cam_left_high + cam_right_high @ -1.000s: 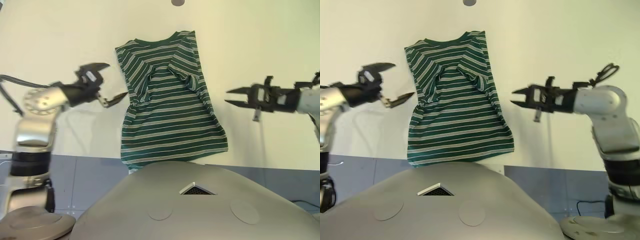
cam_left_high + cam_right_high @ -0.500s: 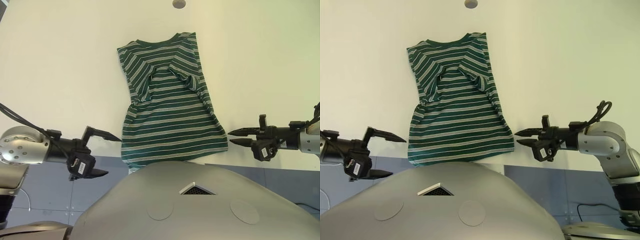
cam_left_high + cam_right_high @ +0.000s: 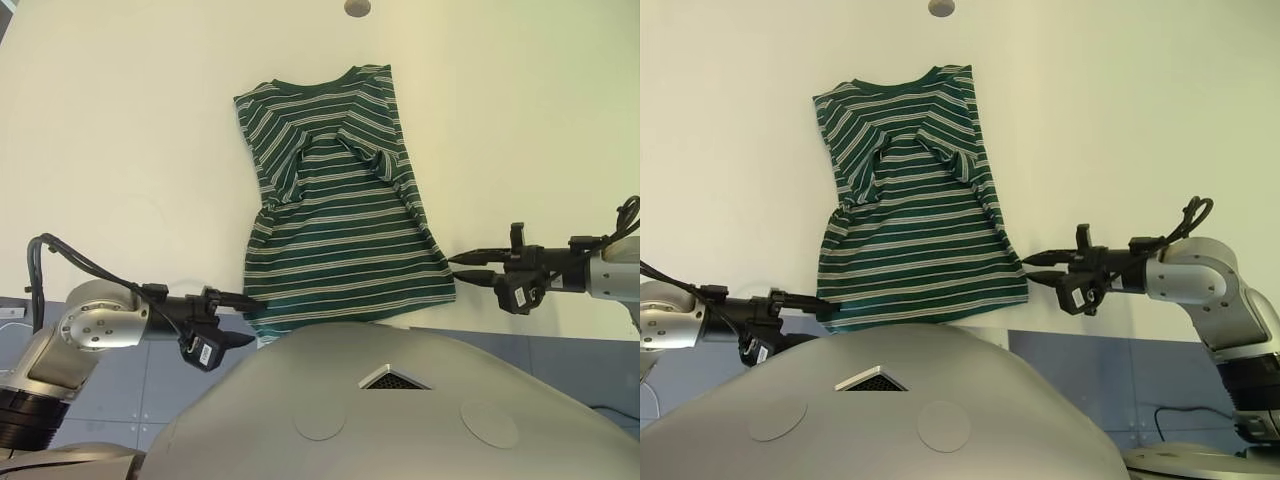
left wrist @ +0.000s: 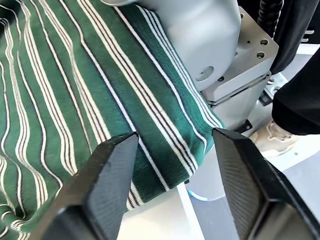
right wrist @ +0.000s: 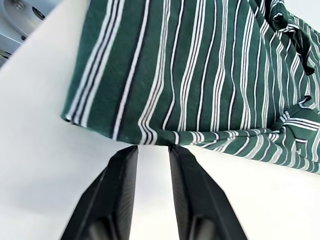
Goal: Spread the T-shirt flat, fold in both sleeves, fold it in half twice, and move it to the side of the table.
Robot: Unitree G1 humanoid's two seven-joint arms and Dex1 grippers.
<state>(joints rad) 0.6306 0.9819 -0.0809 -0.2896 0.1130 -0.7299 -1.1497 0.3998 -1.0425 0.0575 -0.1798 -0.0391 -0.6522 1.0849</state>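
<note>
Green cotton with thin white stripes: the T-shirt (image 3: 340, 200) lies face down the middle of the cream table (image 3: 120, 150), its collar toward the far edge and its hem (image 3: 350, 305) reaching the near edge. Both sleeves appear already folded in across the body, leaving a long narrow shape with some rumpling near the chest. A second ago the two arms were held out beside the shirt's middle, well apart from the cloth. Half a second ago they had dropped toward the near edge, still off to either side. Now both have closed in on the hem. The left gripper (image 3: 255, 320) sits at the hem corner on the robot's left, its jaws about half open and closing, and the left wrist view shows striped fabric lying between them, not yet pinched. The right gripper (image 3: 457, 268) has reached the opposite hem corner. Its jaws are parted only narrowly, the tips just beside the shirt's side edge, with nothing held between them. Neither gripper grasps anything yet. The move suggests the sleeve step is done and the first fold in half is being set up, which would likely mean pinching both hem corners and carrying them toward the collar. The right jaws seem to need a little more reach to take in cloth.
</note>
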